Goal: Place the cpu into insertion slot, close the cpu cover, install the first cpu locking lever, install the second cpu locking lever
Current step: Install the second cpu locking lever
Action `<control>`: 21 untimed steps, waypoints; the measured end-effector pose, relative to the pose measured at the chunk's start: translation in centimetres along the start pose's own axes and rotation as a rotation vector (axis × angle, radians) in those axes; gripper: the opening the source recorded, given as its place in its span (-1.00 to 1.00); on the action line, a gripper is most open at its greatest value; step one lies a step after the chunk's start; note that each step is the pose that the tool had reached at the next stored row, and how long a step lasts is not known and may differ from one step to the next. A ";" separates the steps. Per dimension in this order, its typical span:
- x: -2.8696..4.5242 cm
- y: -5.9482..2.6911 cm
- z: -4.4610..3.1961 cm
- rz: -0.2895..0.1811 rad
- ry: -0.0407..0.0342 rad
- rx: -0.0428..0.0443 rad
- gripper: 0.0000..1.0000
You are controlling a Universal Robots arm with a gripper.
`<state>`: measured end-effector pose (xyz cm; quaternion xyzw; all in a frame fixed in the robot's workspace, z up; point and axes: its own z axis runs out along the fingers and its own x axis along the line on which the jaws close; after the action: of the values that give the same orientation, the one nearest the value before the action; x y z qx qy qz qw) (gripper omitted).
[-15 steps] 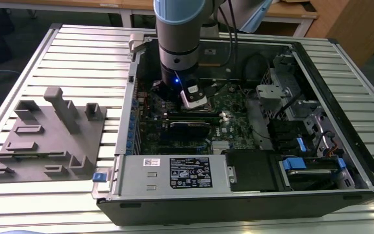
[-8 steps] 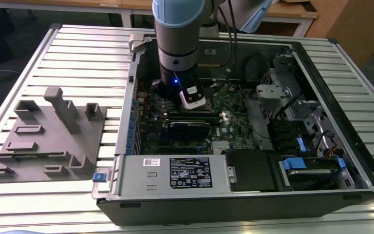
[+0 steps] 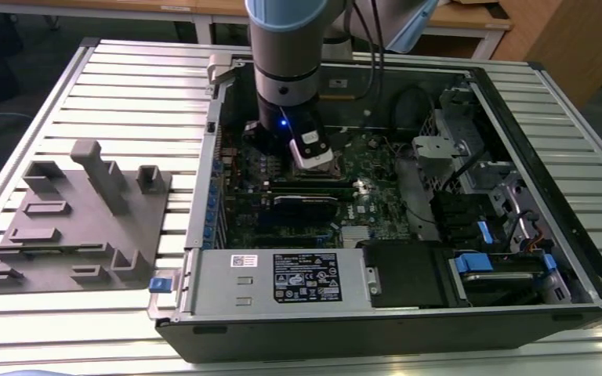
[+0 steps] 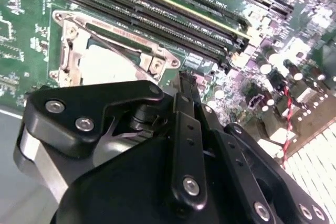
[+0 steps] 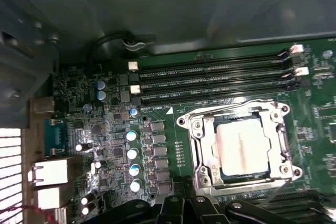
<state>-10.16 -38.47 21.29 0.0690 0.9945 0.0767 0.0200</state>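
Hovering just beside the insertion slot [image 5: 241,148], hand [image 4: 184,85] pinched closed on nothing. Looks like the cpu [image 5: 242,144] already seated, cpu cover [image 5: 202,145] down over it. Can't tell about either lever; probably both left.

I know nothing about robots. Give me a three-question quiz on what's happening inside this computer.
1. True or false: the cpu already sits in the insertion slot.
2. The cpu cover is: A) folded down around the chip, B) standing upright, C) lying outside the case.
3. Fill in: in the first wrist view, long black ______ slots run beside the socket.

Key: 1 true; 2 A; 3 memory.
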 end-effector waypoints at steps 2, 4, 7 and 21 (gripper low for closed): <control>-0.01 0.07 -0.47 0.000 0.0000 0.0000 -0.79; -0.03 0.16 -1.03 0.000 -0.0001 0.0000 -0.79; -0.05 0.28 -1.78 0.000 0.0000 0.0000 -0.79; -0.10 0.52 -3.36 0.000 -0.0003 0.0025 -0.79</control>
<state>-10.16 -38.48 24.69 0.0689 0.9946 0.0754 0.0201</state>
